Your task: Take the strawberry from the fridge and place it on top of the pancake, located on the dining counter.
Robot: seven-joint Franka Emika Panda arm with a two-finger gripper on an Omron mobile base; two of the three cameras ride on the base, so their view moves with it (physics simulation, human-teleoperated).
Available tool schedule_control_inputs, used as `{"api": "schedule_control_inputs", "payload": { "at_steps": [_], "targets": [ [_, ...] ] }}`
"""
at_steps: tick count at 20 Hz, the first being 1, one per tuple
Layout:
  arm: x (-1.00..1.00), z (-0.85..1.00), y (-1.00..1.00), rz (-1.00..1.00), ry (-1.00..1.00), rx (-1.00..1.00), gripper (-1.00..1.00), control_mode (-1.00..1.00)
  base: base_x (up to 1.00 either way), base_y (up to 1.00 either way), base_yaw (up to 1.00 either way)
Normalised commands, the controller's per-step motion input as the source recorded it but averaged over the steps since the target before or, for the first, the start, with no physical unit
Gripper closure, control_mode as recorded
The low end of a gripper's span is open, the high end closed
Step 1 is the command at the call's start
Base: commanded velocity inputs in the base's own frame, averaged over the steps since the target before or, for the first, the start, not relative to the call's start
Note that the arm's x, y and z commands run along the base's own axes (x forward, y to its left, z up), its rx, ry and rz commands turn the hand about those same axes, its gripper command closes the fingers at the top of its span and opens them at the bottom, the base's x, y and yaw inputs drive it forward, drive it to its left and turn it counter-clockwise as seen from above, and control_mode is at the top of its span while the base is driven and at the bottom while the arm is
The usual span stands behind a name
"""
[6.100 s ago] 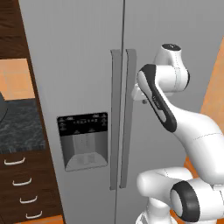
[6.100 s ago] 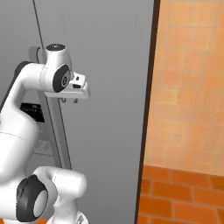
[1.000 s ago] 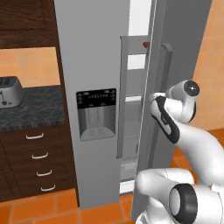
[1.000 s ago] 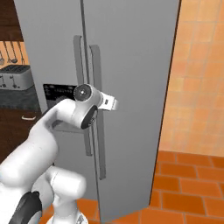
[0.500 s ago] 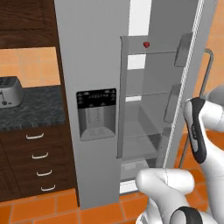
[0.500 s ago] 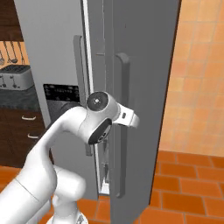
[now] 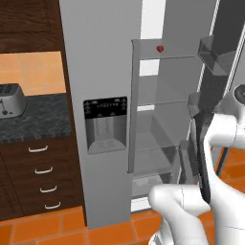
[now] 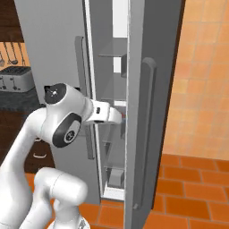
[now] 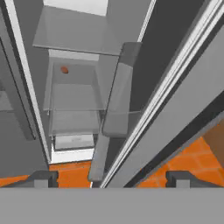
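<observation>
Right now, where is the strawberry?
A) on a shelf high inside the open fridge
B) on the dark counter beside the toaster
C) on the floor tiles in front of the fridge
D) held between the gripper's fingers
A: the left base view shows the strawberry sitting on an upper shelf inside the fridge, whose right door stands open; the gripper is open and holds nothing.

fridge (image 7: 103,72) top cropped by the frame, strawberry (image 7: 160,49) a tiny red speck (shape unreadable), toaster (image 7: 10,100) cut at left edge
</observation>
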Motion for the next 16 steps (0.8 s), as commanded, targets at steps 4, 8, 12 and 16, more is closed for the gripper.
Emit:
{"api": "schedule_control_inputs", "payload": {
  "at_steps": [4, 8, 12, 16],
  "targets": [
    [0.54, -0.22, 0.79, -0.06, 0.66, -0.57, -1.00, -1.00, 0.00, 0.00, 0.00],
    [0.94, -0.61, -0.27, -0.19, 0.38, -0.27, -1.00, -1.00, 0.00, 0.00, 0.00],
    [1.00, -0.79, -0.71, -0.08, 0.12, -0.06, -1.00, -1.00, 0.00, 0.00, 0.00],
    [0.61, -0.55, -0.64, -0.04, 0.13, -0.06, -1.00, -1.00, 0.00, 0.00, 0.00]
  ]
}}
